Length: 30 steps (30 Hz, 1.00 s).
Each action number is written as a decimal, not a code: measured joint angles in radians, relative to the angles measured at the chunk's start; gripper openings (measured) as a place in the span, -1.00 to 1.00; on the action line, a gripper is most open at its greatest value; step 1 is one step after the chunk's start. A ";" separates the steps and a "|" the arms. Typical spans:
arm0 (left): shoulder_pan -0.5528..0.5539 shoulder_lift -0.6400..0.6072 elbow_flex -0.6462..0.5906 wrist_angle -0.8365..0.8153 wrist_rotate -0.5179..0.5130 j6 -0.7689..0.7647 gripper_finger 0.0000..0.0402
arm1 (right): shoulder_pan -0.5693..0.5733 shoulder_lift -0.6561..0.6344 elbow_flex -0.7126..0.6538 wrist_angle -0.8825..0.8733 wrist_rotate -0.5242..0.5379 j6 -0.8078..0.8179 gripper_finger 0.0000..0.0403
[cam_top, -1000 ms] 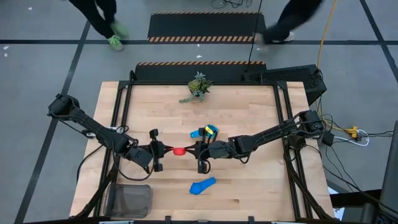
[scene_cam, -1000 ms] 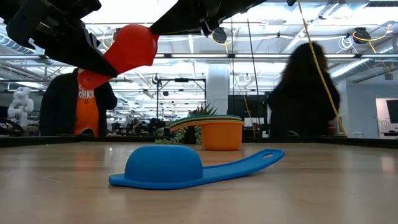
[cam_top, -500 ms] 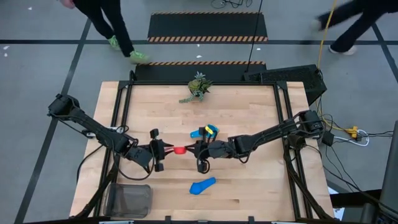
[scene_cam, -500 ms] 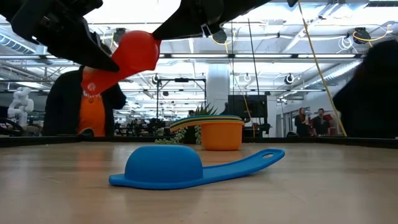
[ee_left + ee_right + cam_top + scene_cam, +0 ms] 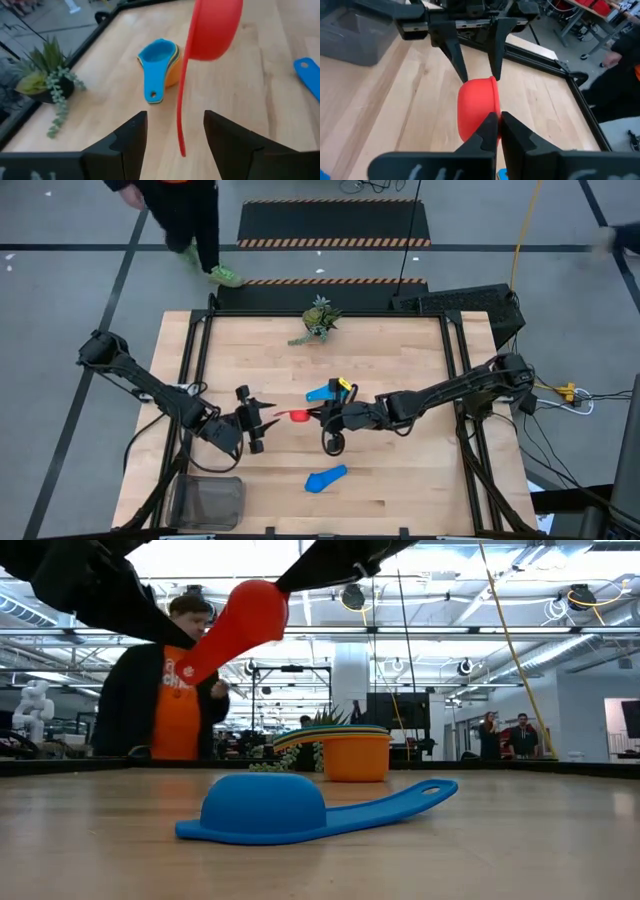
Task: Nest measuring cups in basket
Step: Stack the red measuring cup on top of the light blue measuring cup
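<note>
The right hand (image 5: 495,131) was clenched on the red cup (image 5: 476,109); the left hand (image 5: 171,131), released, faced its handle. A clean handover wanted the right closing squarely before left released.

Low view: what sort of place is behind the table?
Likely a robotics lab or workshop hall: an open ceiling with hanging lights, a white humanoid figure at the far left, and a person walking past the table.
</note>
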 joint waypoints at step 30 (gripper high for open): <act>-0.003 -0.001 0.000 0.815 -0.035 0.862 0.00 | 0.011 -0.431 -0.635 0.829 -0.114 -0.347 -1.00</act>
